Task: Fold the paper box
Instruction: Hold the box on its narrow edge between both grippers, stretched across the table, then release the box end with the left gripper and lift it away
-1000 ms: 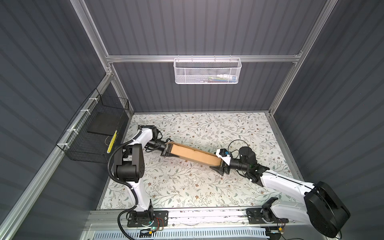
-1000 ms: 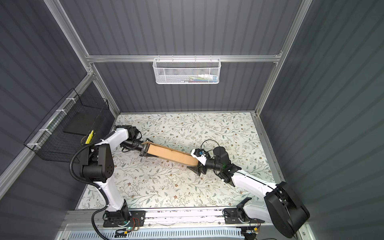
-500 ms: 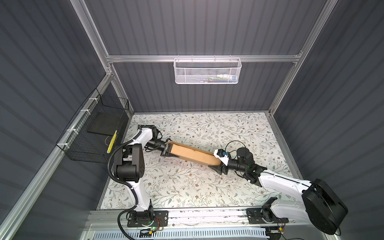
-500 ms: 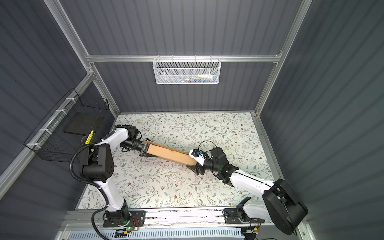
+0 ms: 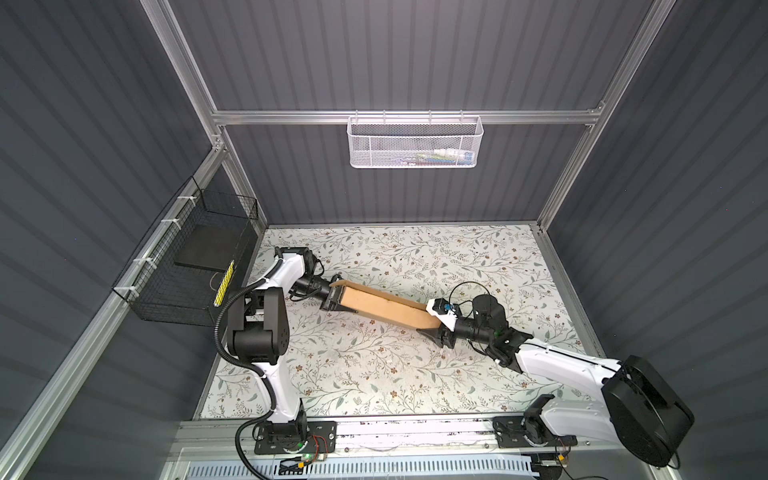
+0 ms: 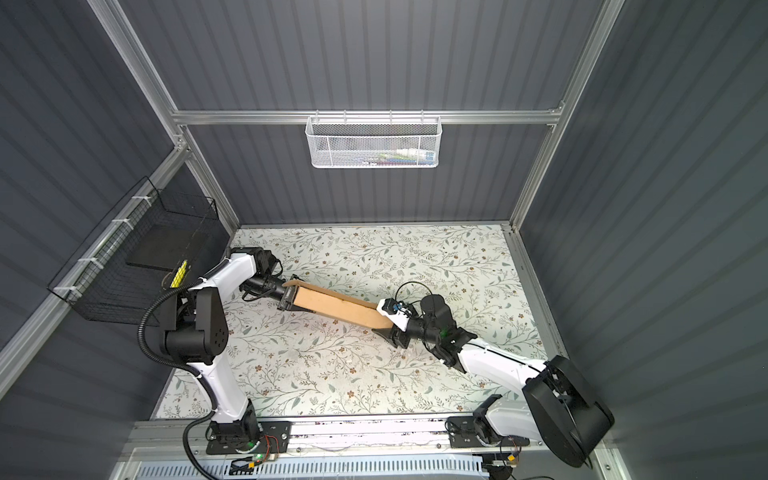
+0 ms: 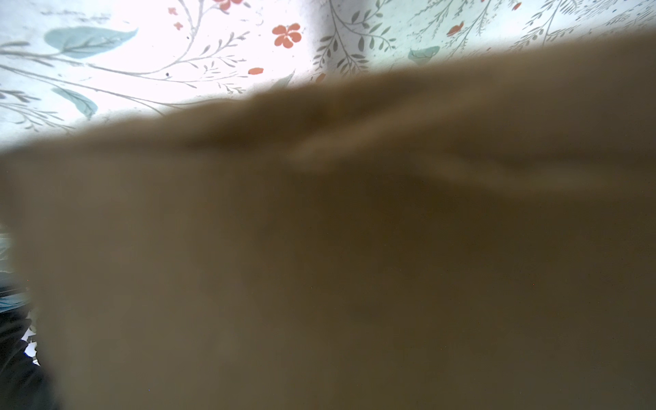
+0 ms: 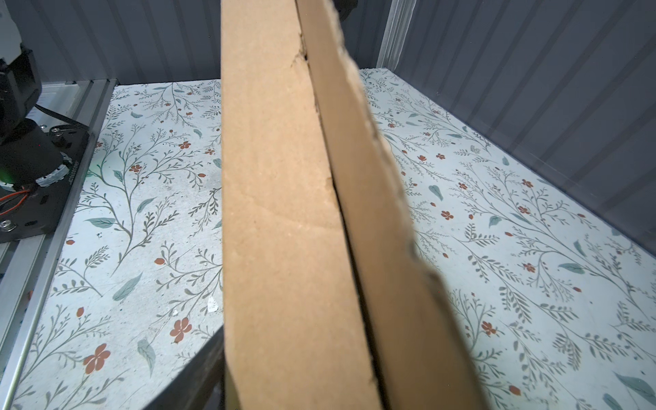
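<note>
- The left gripper (image 5: 337,297) has its fingers on the two sides of one end of the box (image 5: 386,307). They stand partly open and are pressed on the cardboard. The left wrist view shows mostly blurred brown cardboard very close, so the contact is hidden there.
- The right gripper (image 5: 432,323) stands around the opposite end. One dark finger (image 8: 191,376) lies against the flat face. The second finger is hidden behind the cardboard, so I cannot tell if this hold is firm.
- In the right wrist view a flap (image 8: 372,213) lies against the main panel, with a thin dark gap between them.
- The box is held up in the air, stretched between both grippers over the middle of the table (image 5: 374,374).
- To do this step well, I think the right fingers should catch panel and flap together, and the left should hold steady.
- Both arms should then move together, because a twist could bend the cardboard or let the flap spring open.
</note>
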